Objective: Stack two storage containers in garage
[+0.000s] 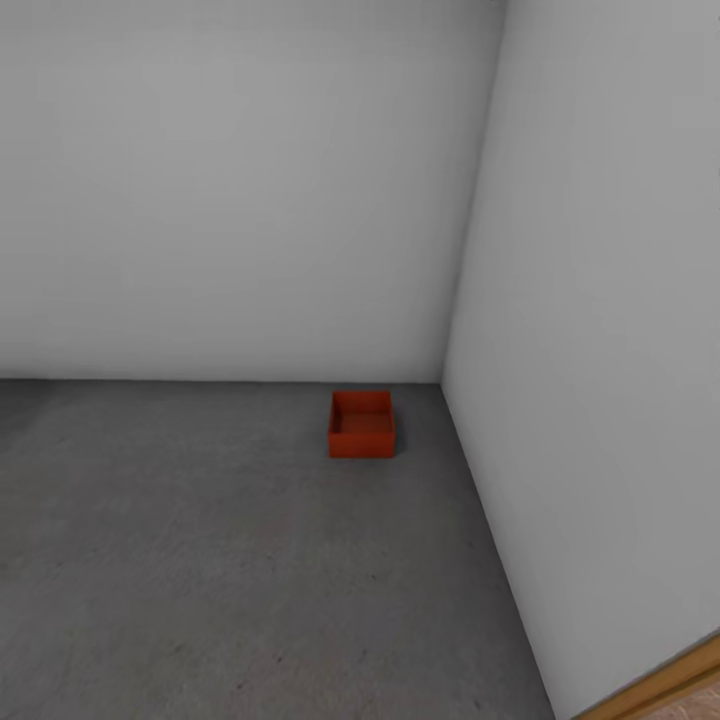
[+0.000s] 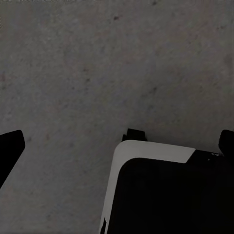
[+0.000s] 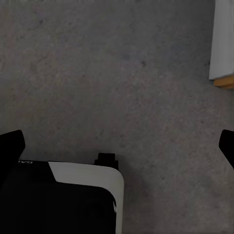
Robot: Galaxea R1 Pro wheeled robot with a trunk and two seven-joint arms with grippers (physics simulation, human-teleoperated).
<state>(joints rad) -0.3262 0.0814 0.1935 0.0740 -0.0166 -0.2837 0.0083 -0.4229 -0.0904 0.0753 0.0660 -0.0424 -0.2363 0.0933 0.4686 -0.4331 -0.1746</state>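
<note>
Rust-red, one storage container (image 1: pixel 361 424) is sitting on the dark grey floor (image 1: pixel 200 560) in the head view, at about 6 o'clock from the middle of the picture. It is open at the top and looks empty. It is resting in the corner of the garage, near both white walls (image 1: pixel 250 180), with a strip of honey wood (image 1: pixel 660 685) at 4 o'clock.

Looking down in the left wrist view, the left pincer (image 2: pixel 117 141) is standing wide, holding nothing over bare concrete and the robot's white and black base (image 2: pixel 161 195).

Looking down in the right wrist view, the right pincer (image 3: pixel 117 144) is also wide and holding nothing.

I think the robot is going for the box. Turning slowly and keeping both arms tucked would be best.
</note>
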